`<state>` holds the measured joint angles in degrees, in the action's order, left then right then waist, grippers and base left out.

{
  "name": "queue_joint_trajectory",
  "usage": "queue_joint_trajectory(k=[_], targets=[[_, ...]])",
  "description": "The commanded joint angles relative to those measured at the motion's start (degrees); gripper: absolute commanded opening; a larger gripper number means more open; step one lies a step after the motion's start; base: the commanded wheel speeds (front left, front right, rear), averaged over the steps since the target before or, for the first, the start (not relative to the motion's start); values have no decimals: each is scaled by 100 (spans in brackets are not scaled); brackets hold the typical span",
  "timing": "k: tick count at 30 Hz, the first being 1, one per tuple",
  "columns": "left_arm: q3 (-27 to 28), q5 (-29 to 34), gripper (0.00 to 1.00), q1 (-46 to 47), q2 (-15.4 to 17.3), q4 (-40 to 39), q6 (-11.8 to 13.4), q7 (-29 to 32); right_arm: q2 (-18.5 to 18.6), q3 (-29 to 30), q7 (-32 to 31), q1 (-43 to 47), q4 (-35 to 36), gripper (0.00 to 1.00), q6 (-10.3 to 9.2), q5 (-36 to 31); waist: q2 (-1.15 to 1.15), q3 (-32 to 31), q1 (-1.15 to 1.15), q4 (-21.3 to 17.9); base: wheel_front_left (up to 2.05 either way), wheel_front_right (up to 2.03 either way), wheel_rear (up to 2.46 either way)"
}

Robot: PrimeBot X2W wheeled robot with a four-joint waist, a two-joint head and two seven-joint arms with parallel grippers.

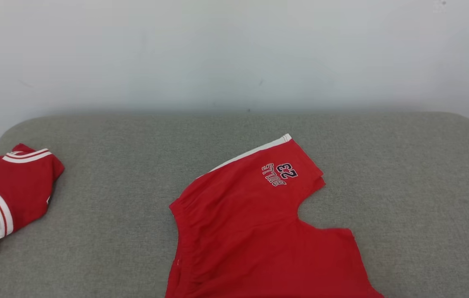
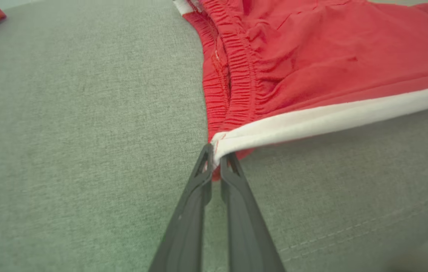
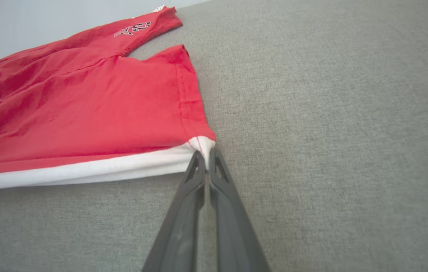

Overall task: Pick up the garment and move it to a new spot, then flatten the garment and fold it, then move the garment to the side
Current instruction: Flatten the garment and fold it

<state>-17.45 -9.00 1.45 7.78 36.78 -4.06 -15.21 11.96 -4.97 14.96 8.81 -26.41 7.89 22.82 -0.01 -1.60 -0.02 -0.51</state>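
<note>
Shorts (image 2: 312, 56) stretch between left pincer (image 2: 217, 155) and right pincer (image 3: 206, 153), corners nipped.

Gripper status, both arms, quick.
Left gripper: shut on the red shorts, at the waistband corner.
Right gripper: shut on the red shorts, at a leg-hem corner.

Two garments lie on one grey padded bench (image 1: 135, 165): one pair of red shorts (image 1: 255, 231) at six o'clock in the head view and one folded red-and-white garment (image 1: 11, 190) at nine o'clock. There are two hands, one left hand (image 2: 217, 160) and one right hand (image 3: 206, 158), each with two dark fingers (image 2: 195, 211). One pale wall (image 1: 234, 54) stands at twelve o'clock.
</note>
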Motion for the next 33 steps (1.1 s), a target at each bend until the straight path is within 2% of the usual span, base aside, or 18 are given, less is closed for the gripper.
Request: queue_joint_trajectory(k=[1,8,15,26,33], targets=[[155,24,0,-86,138,20,53,11,86,140,33,67,-2,0,-72,-22,1,-138,2,149,0,0,0],[436,195,0,69,-27,-656,-94,2,35,264,33,-322,407,0,-70,-164,1,88,2,162,0,0,0],[629,350,0,761,-198,-1039,-213,2,237,103,31,-1657,325,0,-58,-218,1,696,2,235,0,0,0],[411,362,0,2538,-428,-494,-319,0,728,-588,20,-4399,-940,0,-51,-498,1,1900,2,589,0,0,0],[324,244,0,3230,-489,-283,-246,-1,786,-897,19,-5618,-1792,0,-50,-870,1,2400,2,769,0,0,0]])
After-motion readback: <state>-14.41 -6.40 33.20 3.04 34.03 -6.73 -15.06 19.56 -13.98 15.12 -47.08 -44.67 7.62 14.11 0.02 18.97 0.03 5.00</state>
